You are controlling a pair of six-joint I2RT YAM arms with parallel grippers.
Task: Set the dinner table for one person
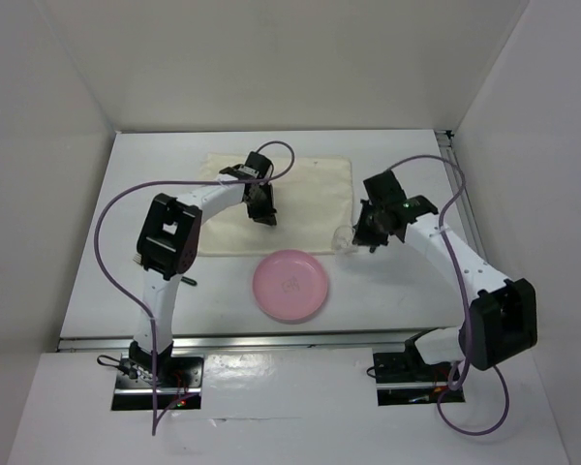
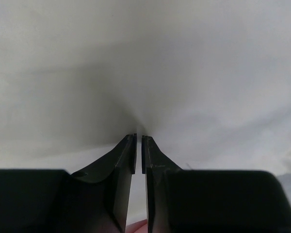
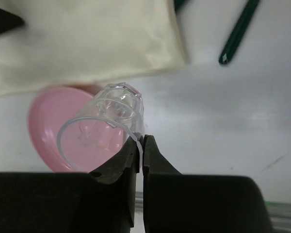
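Observation:
On the dinner table (image 1: 397,295), a pink plate (image 1: 290,286) lies at the front centre, with a cream cloth mat (image 1: 300,184) behind it. My left gripper (image 1: 262,209) is down on the mat's front part. In the left wrist view its fingers (image 2: 128,150) stand almost together, and the mat (image 2: 145,63) creases toward their tips. My right gripper (image 1: 365,232) sits by the mat's right front corner. It is shut (image 3: 141,141) on the rim of a clear plastic cup (image 3: 111,119), which is tilted over that corner.
Two dark green slim utensils (image 3: 238,31) lie on the bare tabletop beyond the mat's corner (image 3: 177,53). One dark piece (image 1: 189,282) shows beside the left arm. White walls enclose the table on three sides, and a metal rail (image 1: 271,339) runs along the near edge.

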